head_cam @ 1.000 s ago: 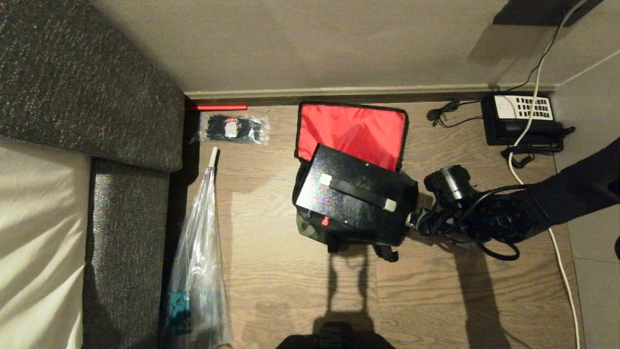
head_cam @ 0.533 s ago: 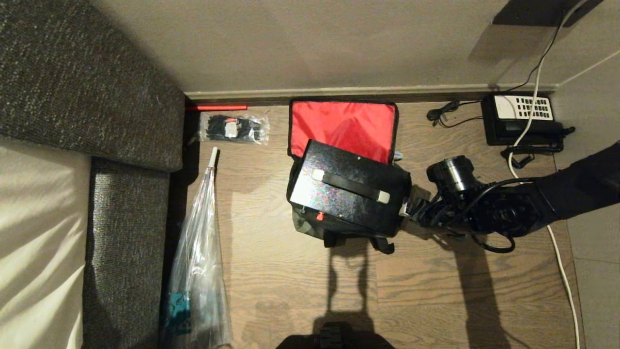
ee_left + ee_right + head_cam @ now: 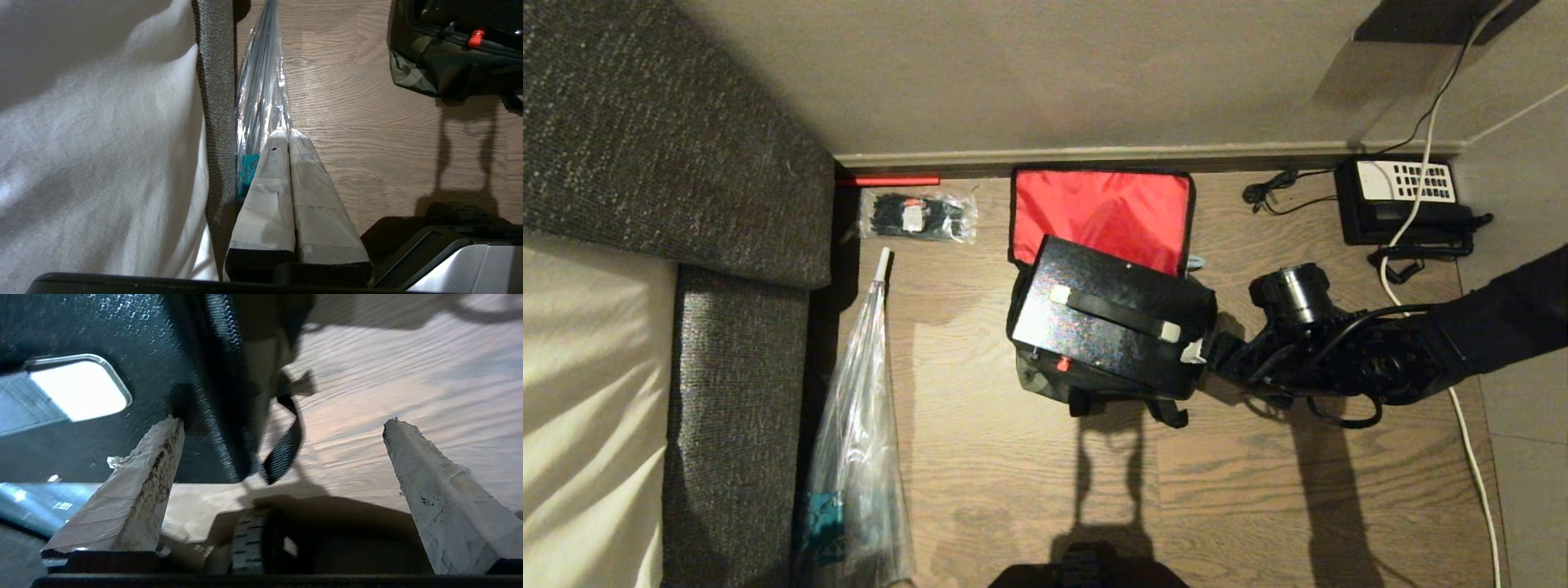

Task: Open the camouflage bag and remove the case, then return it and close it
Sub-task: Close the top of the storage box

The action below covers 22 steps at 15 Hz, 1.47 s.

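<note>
My head camera looks steeply down at the floor from high up. My left wrist camera faces the floor by the bed, sharing the camouflage bag's (image 3: 412, 73) near corner. My right wrist camera sits close against the bag's right side.

Two pale taped fingers (image 3: 282, 171) of the left gripper (image 3: 288, 132) pressed flat together, pointing over wood floor (image 3: 367, 134). Just past the tips, a long clear plastic umbrella (image 3: 261, 85) with a teal patch, lying along a grey fabric edge (image 3: 214, 102) beside a wide white sheet (image 3: 98, 134). Off toward one corner, part of the camouflage bag (image 3: 425, 69), a small red button (image 3: 476, 37) at its top edge, dark shadows on the boards beneath.
</note>
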Tool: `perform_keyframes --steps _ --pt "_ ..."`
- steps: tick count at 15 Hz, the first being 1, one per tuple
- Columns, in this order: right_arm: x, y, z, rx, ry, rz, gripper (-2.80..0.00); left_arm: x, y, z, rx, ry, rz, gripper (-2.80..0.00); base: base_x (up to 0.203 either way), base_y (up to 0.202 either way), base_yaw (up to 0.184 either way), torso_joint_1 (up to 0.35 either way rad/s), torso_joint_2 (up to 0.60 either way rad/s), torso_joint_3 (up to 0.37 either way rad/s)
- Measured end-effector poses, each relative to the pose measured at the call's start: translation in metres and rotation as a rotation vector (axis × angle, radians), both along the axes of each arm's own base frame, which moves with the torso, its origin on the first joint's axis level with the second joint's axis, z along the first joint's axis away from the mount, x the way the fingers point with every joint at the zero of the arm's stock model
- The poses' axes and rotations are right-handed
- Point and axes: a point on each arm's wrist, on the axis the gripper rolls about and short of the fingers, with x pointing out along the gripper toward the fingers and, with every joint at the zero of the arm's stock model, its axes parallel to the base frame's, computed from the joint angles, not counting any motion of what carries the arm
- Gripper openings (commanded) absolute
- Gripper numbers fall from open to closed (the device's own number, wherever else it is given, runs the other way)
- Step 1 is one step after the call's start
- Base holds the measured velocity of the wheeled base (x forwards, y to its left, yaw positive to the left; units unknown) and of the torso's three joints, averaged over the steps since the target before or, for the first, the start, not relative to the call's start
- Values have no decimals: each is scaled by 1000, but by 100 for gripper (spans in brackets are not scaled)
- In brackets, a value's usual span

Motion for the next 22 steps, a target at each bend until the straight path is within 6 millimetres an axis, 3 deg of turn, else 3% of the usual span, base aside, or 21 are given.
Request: perform_keyframes --steps 15,22 --pt "-5 -26 -1 52 28 -7 0 0 0 0 0 0 -1 -280 0 0 0 0 0 0" --pt "2 -27 -7 86 23 17 0 0 0 0 0 0 -1 -280 0 0 0 0 0 0"
